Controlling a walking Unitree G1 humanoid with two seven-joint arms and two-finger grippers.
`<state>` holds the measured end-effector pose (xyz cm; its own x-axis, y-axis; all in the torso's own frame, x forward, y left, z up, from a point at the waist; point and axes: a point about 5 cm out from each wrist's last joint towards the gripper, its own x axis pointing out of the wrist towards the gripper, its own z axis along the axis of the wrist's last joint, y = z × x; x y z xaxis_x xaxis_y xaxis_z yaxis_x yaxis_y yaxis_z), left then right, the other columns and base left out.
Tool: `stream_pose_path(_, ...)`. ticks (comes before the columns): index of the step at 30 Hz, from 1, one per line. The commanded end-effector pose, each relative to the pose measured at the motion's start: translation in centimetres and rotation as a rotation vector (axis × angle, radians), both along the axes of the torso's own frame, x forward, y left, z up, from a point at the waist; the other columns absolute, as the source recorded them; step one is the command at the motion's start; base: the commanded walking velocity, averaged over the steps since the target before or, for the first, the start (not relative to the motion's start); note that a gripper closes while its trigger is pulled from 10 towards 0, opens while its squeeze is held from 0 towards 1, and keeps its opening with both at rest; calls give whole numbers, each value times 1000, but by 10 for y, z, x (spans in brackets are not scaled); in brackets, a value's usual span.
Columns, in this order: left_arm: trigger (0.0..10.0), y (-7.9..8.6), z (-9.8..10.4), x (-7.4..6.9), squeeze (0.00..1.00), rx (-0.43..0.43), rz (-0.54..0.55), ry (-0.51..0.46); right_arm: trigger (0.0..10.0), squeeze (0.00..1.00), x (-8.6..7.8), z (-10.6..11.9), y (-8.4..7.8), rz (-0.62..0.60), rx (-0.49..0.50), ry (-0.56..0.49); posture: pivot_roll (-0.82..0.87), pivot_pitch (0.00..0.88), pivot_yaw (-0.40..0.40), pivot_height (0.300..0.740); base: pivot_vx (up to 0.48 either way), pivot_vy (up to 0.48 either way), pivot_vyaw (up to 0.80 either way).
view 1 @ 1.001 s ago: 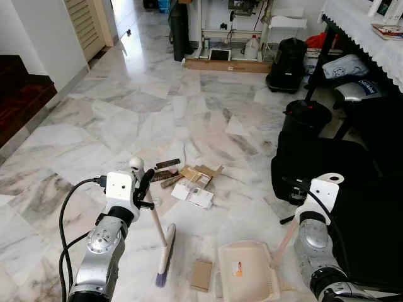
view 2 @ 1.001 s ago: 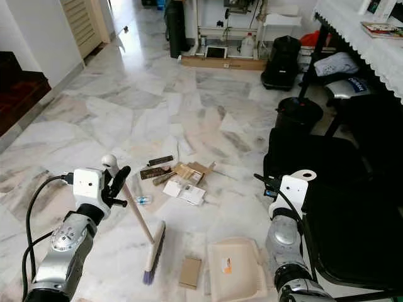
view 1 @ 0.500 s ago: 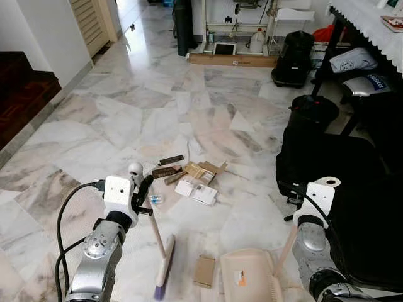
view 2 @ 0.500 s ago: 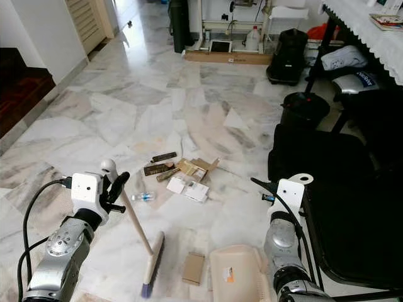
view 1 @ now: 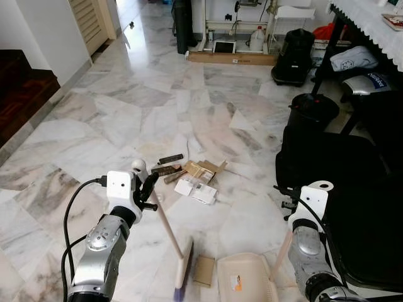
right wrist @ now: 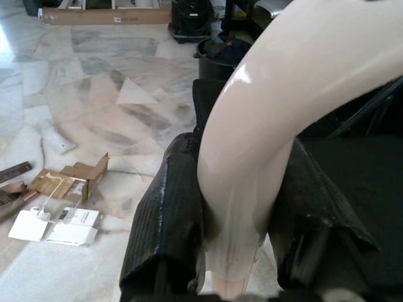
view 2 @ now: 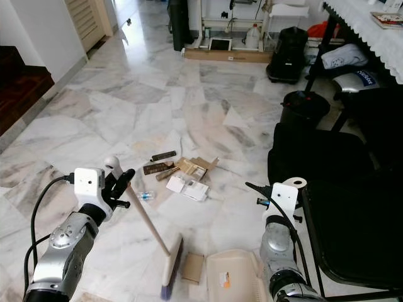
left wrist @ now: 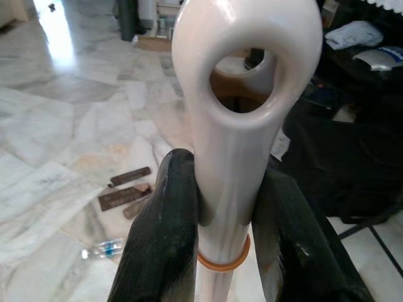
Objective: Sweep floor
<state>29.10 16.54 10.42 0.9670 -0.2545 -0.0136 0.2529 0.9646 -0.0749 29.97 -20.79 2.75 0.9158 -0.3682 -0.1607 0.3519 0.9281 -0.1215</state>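
Note:
My left gripper is shut on the top of a cream broom handle, just under its hanging loop. The broom slants down to the right, and its brush head rests on the marble floor beside a small cardboard piece. A cream dustpan lies on the floor right of that piece. My right gripper is shut on the dustpan's upright handle. Further ahead lies litter: torn cardboard, white papers, brown bars and a small plastic bottle.
A black folding chair and bag stand close on my right, with a black bin behind them. A table with a white cloth runs along the right. Dark stairs are at the left. Open marble floor stretches ahead.
The broom's brush head has slid right across the floor, up to the small cardboard piece. The camera has shifted a little. Both grips are unchanged.

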Motion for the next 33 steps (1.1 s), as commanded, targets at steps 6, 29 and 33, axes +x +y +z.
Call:
stream_pose_path(6,10000,-4,-3,0,0,-47,-100,65,10000,0,-2,-5,2,-4,-10,32,116,57,16,740,0,0,0)
stream_pose_path(29,10000,-9,20,4,0,-346,-202,74,10000,0,4,-2,7,9,5,44,126,21,11,740,0,0,0)
stream_pose_path(33,10000,-6,22,6,0,-330,-177,55,10000,0,4,-2,7,12,7,45,125,20,11,740,0,0,0)
